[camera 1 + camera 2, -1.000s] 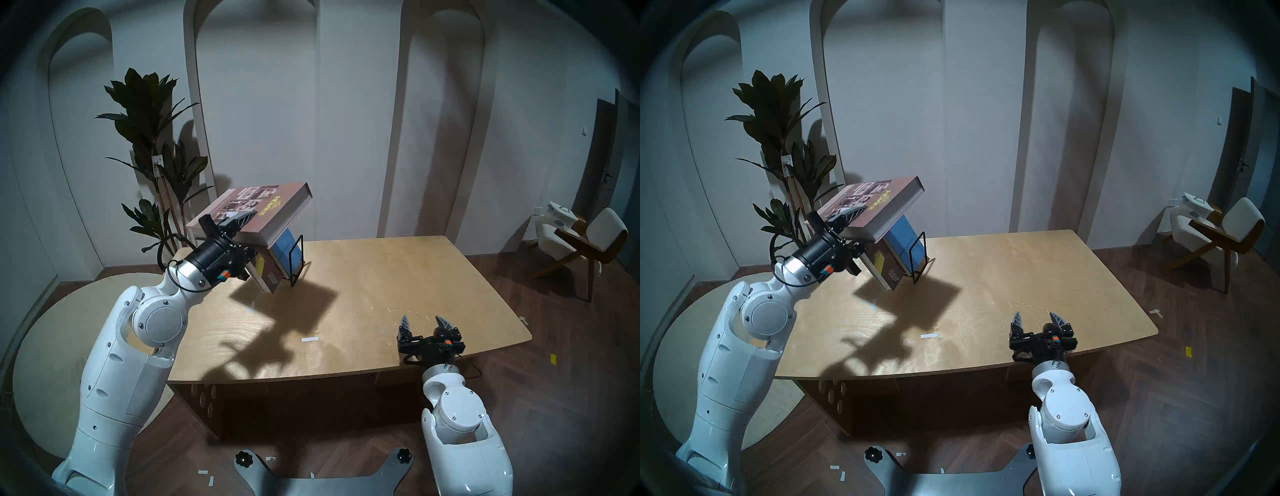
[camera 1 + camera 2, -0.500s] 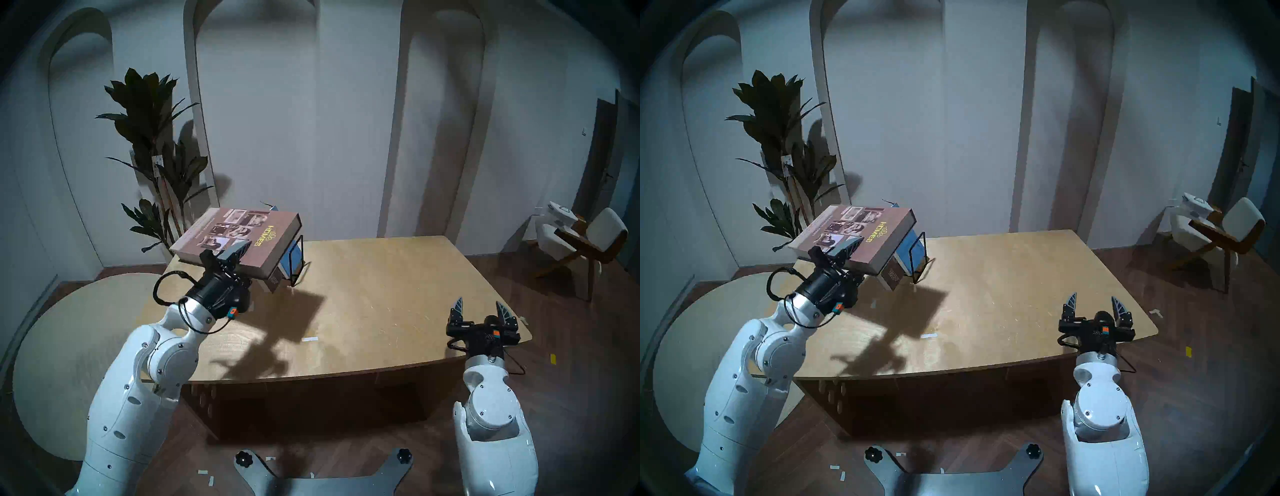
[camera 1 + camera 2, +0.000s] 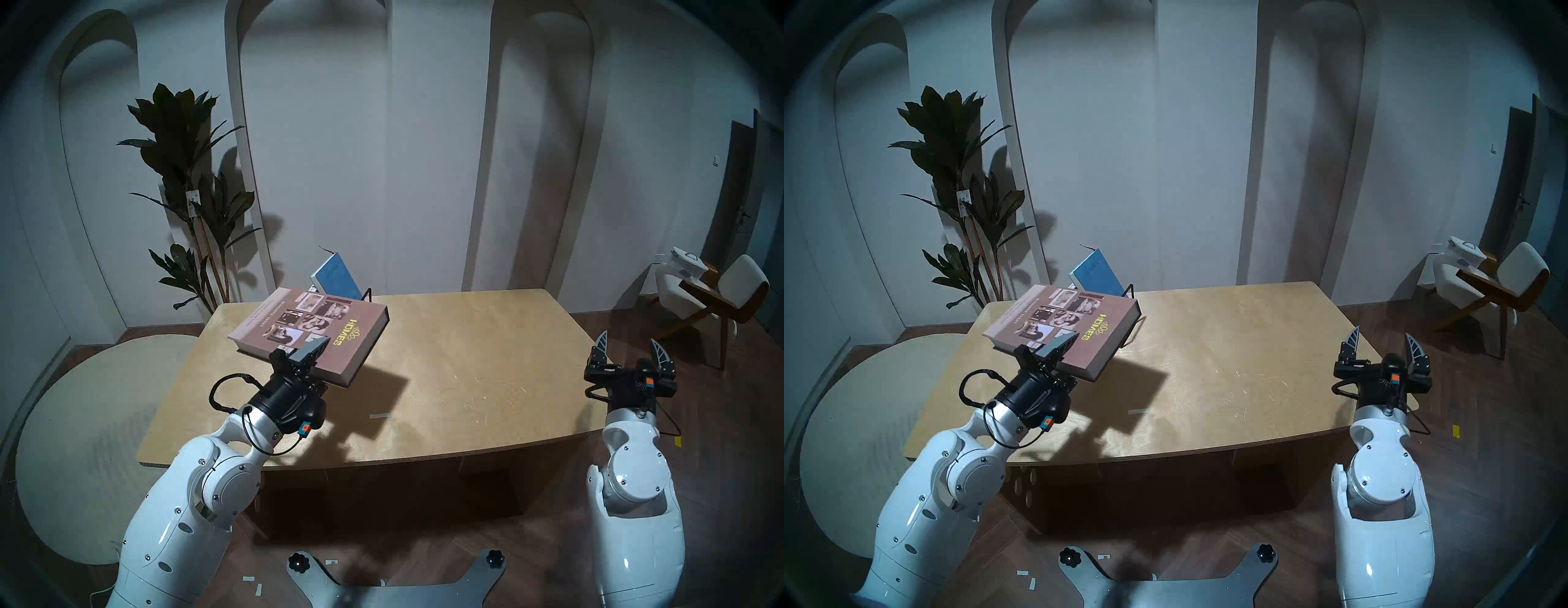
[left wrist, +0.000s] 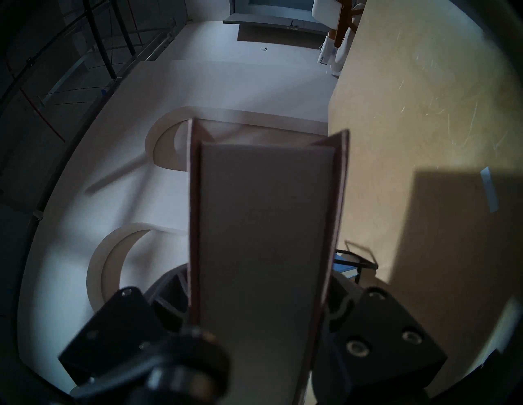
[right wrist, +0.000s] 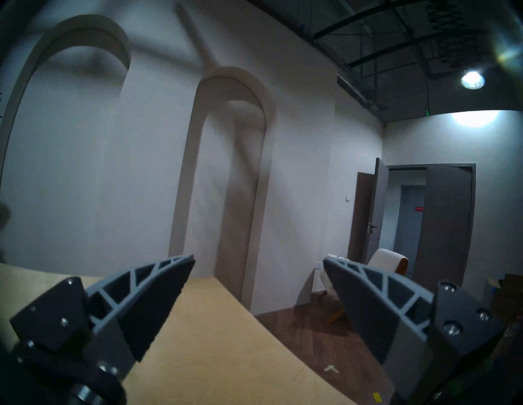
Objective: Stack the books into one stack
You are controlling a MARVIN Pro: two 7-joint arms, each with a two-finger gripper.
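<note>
The task is at an early stage: no stack exists yet, as far as the views show.

The left tool [image 3: 312, 354] is closed on the large mauve-brown book [image 3: 314, 329], one finger on the cover and the other under it, gripping at the book's near edge. In the left wrist view the page block sits between the two fingers. The book is nearly flat and it hangs above the counter [image 3: 466, 361], at about 10 o'clock from the counter's middle; its shadow lies apart from it on the wood, so I judge it is not set down yet.

The blue book [image 3: 337, 278] leans in the black wire rack [image 3: 368, 293] at about 11 o'clock, at the far edge of the counter, just behind the carried book. The third book, the brown one, I cannot see now; it is probably hidden behind the carried book.

The right tool [image 3: 631, 346] has its jaws spread wide and holds nothing. It is at about 3 o'clock, over the right edge of the counter, well apart from the books.

What is left, in my judgement: to lay the big book flat as the base, then to take the two other books from the rack and put them on top, one after the other.
</note>
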